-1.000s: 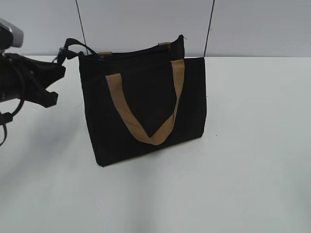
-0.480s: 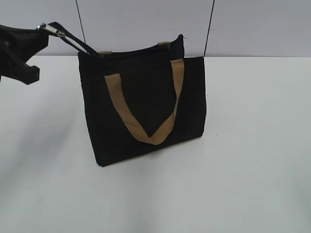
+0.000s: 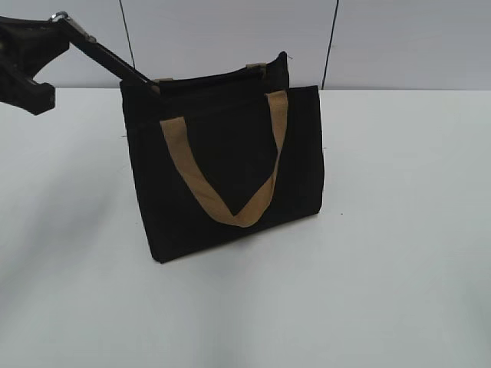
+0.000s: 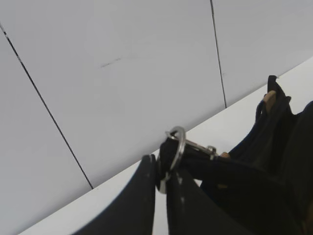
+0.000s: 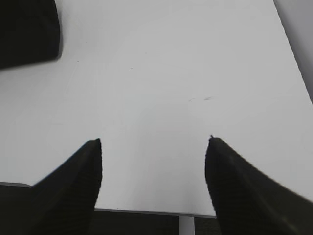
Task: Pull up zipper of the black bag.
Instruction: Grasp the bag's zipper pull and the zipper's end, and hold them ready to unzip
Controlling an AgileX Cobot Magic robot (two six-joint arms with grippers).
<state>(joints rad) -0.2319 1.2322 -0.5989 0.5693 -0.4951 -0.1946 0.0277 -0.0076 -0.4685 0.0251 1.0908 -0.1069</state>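
Observation:
The black bag (image 3: 230,153) stands upright mid-table, one tan handle (image 3: 230,215) hanging down its front. My left gripper (image 3: 51,20) is up at the far left, above and left of the bag's top corner. It is shut on the zipper's silvery ring pull (image 4: 177,146). A black zip strip (image 3: 115,63) runs taut from the bag's top left corner to the gripper (image 4: 161,169), and the small metal slider (image 4: 210,149) sits on it just behind the ring. The bag also shows in the left wrist view (image 4: 288,161). My right gripper (image 5: 154,142) is open and empty over bare table.
The white table (image 3: 399,230) runs out around the bag, with a pale panelled wall (image 3: 399,38) behind it. A corner of the bag (image 5: 27,29) shows at the top left of the right wrist view. The table's near edge (image 5: 146,211) lies below the right fingers.
My left gripper has risen and moved up-left with the zipper pull, drawing the slack black zip strip straight and taut. The bag's top has leaned slightly left.

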